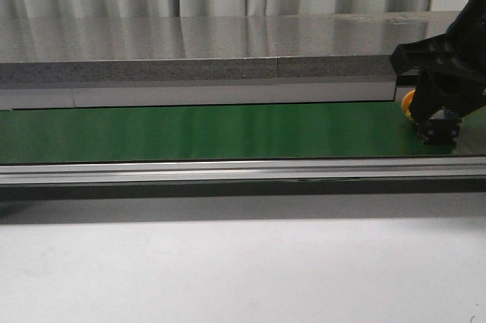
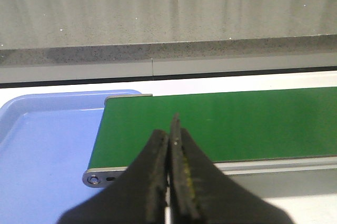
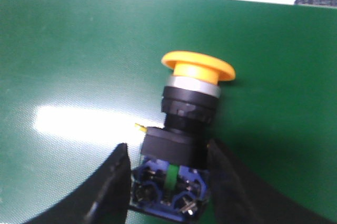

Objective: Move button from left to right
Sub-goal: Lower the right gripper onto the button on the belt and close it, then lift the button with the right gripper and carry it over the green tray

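button [image 3: 181, 124] lies on its side on the green belt [image 1: 197, 131], at the belt's right end; its long axis runs from the blue-black base between my right gripper [image 3: 168, 182] fingers out to the orange cap, which points away from the wrist. i see those jaws pinching the base. my left gripper [image 2: 169, 145] has its jaws pressed together, hanging near the belt's left end beside a blue tray [image 2: 42, 145].
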Tool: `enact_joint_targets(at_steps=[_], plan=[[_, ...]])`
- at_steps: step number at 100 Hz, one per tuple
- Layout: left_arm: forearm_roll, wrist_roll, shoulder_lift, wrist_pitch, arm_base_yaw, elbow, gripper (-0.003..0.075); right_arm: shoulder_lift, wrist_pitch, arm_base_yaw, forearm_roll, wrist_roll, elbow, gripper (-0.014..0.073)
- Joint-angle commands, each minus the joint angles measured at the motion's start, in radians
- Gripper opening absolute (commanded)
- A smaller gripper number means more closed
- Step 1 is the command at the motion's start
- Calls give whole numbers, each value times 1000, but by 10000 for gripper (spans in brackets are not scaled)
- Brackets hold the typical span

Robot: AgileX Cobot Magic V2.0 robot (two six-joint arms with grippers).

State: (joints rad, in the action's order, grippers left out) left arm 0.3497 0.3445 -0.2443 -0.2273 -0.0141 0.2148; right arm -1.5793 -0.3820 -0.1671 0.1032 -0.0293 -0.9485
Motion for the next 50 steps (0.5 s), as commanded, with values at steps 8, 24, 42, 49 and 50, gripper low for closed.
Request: enact_joint_targets(at_steps=[8,24,42,49,50], plan=[[7,-3,-15,64,8,27,-20,29,-53,-3,14,-3,-29,267],[7,-3,-15,64,8,27,-20,65,-117,-3,8,-3,-78,267],[7,-3,-15,64,8,27,-20,112,-187,-2,-61,-3,-147,267],[7,-3,-15,64,8,27,-20,123,-210,6,-97,-3,-168,267],[7,-3,-15,64,8,27,-20,125,-212,8,-103,-3,-170,267]])
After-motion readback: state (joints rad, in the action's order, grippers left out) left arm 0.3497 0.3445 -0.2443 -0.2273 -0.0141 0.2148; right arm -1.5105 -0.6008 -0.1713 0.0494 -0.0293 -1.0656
